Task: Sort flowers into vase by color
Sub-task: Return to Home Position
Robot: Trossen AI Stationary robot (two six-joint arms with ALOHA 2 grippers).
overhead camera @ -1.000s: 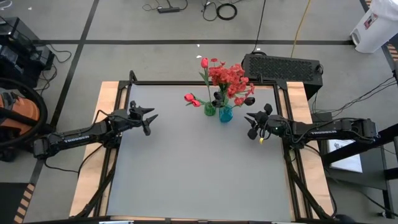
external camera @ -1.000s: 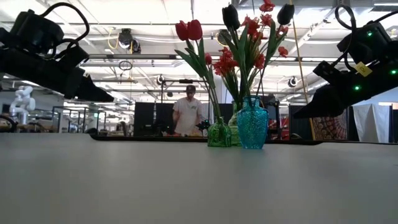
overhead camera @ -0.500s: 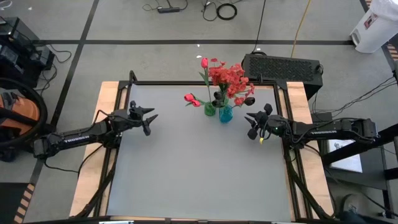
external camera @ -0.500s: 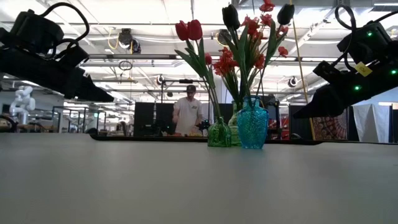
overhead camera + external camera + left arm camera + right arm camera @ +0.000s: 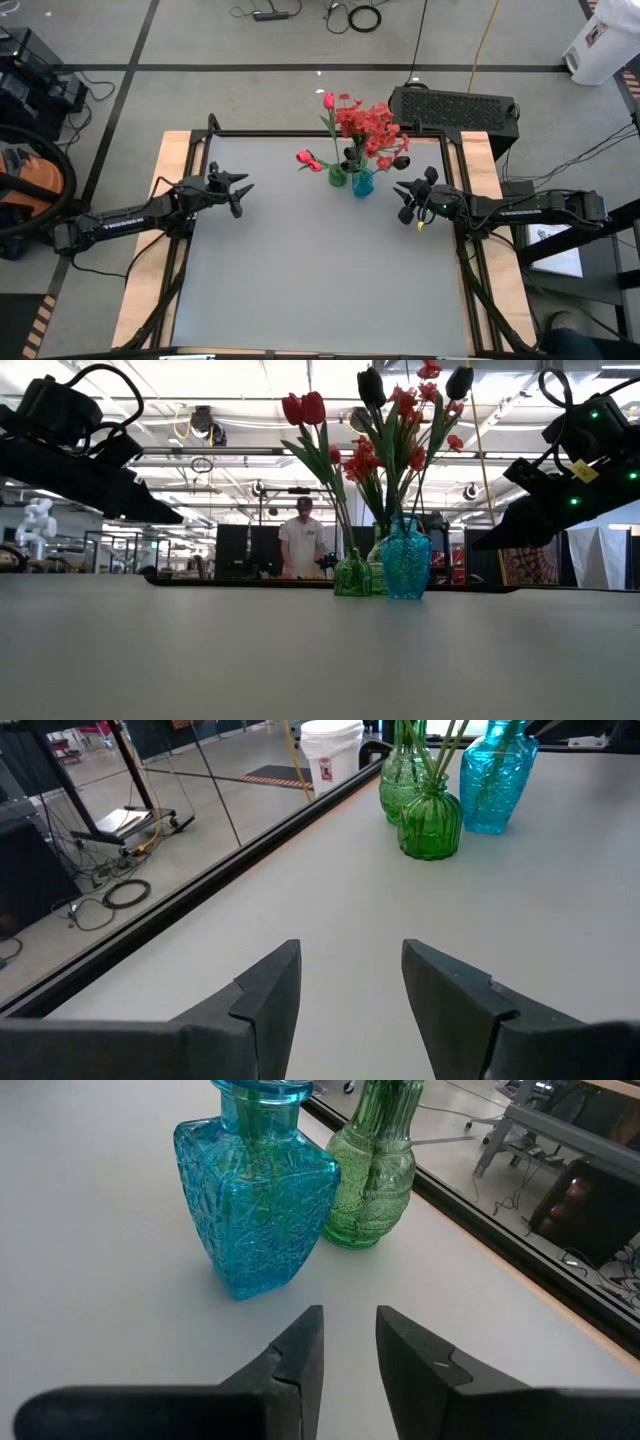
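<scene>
No movement since earlier. Left tool [image 5: 243, 198] near the bench's [image 5: 300, 280] left edge, right tool [image 5: 400, 201] beside the vases [image 5: 350, 178]. Both apart, empty.

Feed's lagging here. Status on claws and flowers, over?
Left claw open, empty, table's left. Right claw open, empty, near blue vase. Flowers in vases. No obstruction seen.

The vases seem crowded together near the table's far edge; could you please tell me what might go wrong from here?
1. The right gripper, open, sits close to the blue vase; a swing toward it could knock that vase into the pale green vase right beside it.
2. The tulips lean far out of the small green vase, so even a light bump might tip it.
The left gripper, open, sits farther off and looks less of a risk.
</scene>
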